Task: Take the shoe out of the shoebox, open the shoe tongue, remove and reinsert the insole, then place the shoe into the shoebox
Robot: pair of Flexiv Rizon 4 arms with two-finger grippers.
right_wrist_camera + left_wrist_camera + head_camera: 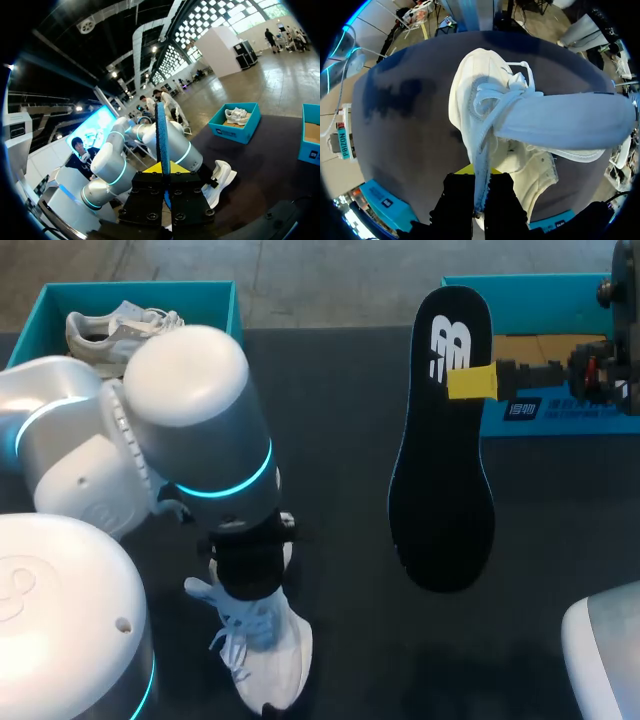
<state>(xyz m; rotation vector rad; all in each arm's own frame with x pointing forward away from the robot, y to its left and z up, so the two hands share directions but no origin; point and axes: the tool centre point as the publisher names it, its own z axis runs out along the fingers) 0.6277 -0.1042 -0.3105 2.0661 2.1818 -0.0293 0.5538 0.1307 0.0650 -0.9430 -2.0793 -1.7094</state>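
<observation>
And here's the white shoe (pixel 268 660) held up off the dark tabletop (pixel 350 640), toe toward the robot's side, laces (pixel 490 95) loose over the top. The left arm (pixel 190 420) stands right above its heel end, and the left tool (pixel 479 180) has narrowed to a slim gap, both fingers pinching the side edge of the shoe's opening. From the left wrist view, the tongue is lifted off the shoe's opening, with one edge of the shoe's upper running straight down between the black fingers.

Off to the right of the shoe and farther back, the black insole (pixel 445 470) is out and up in the air, clear of the tabletop. The right tool (pixel 470 383) is clamped on it near its narrower upper end, with a yellow tip pressed flat against its face. In the right wrist view the insole shows edge-on, a thin dark blade rising from between the fingers. The right arm (pixel 600 370) comes in level from the far right.

Beyond the insole, right and back of the shoe, sits the teal shoebox (pixel 520 285), brown floor showing. Back and left of the shoe there's a second shoebox (pixel 215 295) with a second shoe (pixel 120 328) lying inside.
</observation>
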